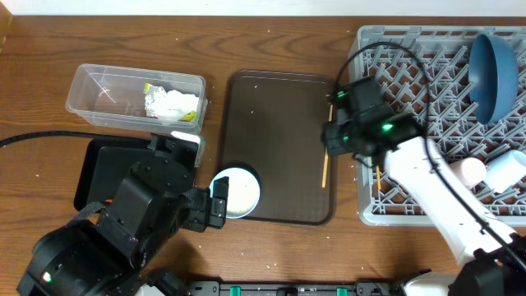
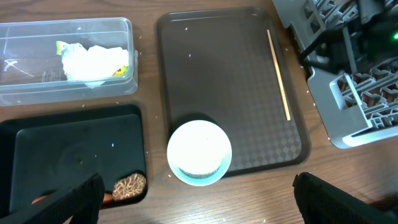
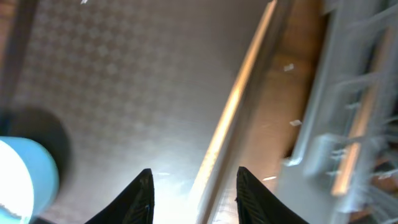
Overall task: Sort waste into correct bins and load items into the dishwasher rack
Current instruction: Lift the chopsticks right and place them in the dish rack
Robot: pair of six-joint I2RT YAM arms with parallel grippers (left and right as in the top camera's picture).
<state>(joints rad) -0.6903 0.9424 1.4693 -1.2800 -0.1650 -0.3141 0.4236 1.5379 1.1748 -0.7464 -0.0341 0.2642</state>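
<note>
Left gripper (image 1: 214, 201): fingers spread wide and holding nothing, poised at the near edge of the dark brown serving tray (image 2: 224, 93). Directly ahead of its fingertips is the white bowl with light blue rim (image 2: 199, 152), upright on the serving tray and not yet loaded. Beneath it and to its left is the shallow black tray (image 2: 74, 149), which holds the brown food lump (image 2: 129, 185) and an orange sliver (image 2: 41, 199) at the finger's edge, probably the carrot. Beyond that tray is the clear plastic tub (image 2: 18, 87), which holds the crumpled white paper napkin (image 2: 93, 61); whether the foil ball is inside cannot be told. Right gripper (image 3: 196, 186): fingers apart with nothing clamped, in a blurred view, hanging over the rack-side rim of the serving tray. Below it, one wooden chopstick (image 2: 278, 74) lies along that rim, unloaded. Just past it is the grey dishwasher rack (image 1: 411, 74). Nearest in the rack is a thin wooden sliver (image 1: 377, 178), likely the second chopstick, then a small cup (image 1: 472, 170) and a second small cup (image 1: 507, 168), and farthest the dark blue bowl-like plate (image 1: 493, 74), tilted on edge. Judgement: sorting looks largely done. The bowl, the tray chopstick and scattered white specks (image 2: 189, 56), likely rice, remain.
</note>
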